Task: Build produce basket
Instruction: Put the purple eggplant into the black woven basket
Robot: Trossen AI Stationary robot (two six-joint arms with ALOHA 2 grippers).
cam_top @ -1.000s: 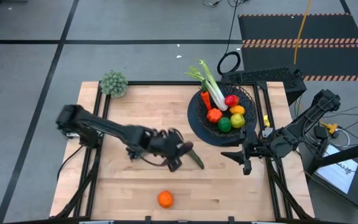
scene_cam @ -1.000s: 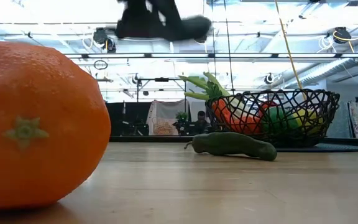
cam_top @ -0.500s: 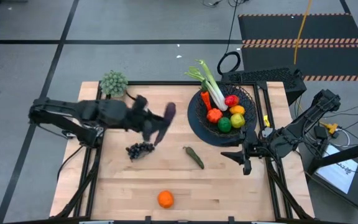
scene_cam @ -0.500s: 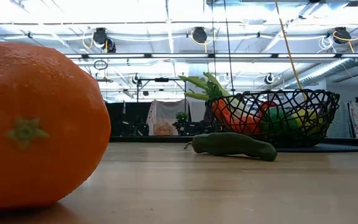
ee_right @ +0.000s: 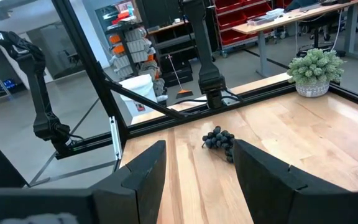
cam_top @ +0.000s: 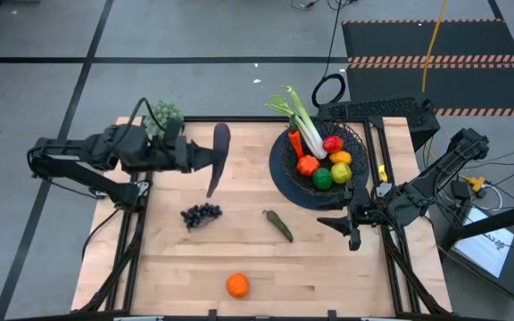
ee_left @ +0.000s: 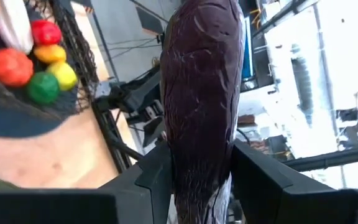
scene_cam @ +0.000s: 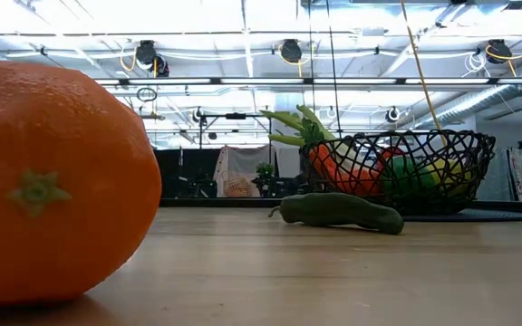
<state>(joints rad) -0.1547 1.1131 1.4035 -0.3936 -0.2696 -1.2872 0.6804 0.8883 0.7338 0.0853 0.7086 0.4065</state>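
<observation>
Low view, nearest: big orange (scene_cam: 57, 177) filling the left of the frame on the wooden table (scene_cam: 333, 272). Past it at mid frame the green pickle (scene_cam: 341, 210) lies flat on the table. Behind that, right of centre, the black wire basket (scene_cam: 406, 172) with leek (scene_cam: 299, 125) leaves sticking out of its left side. No arms in this view.

High view, bottom to top: the orange (cam_top: 236, 284) sits alone near the lower edge of the table (cam_top: 168, 259). Above it, the pickle (cam_top: 280, 225) at centre and dark grapes (cam_top: 201, 214) to its left, well apart from each other. Right gripper (cam_top: 342, 226) sits at the table's right edge, lower right of the basket (cam_top: 284, 169), fingers apart, holding nothing; the right wrist view shows the gap between its fingers with the grapes (ee_right: 219, 139) farther off on the table.

Left gripper (cam_top: 196, 159) is at upper left of the table, clamped on the purple eggplant (cam_top: 218, 159), which is off the tabletop and points toward the lower middle of the frame. Left wrist view shows the eggplant (ee_left: 201, 106) squeezed between both fingers (ee_left: 263, 177).

Basket at upper right of the table holds the leek (cam_top: 300, 120), carrot (cam_top: 294, 143), tomato (cam_top: 332, 144), an orange-red pepper, lemon (cam_top: 341, 173), lime (cam_top: 322, 178). A bushy grey-green clump (cam_top: 163, 118) sits at the table's upper left corner, just beside the left arm.
</observation>
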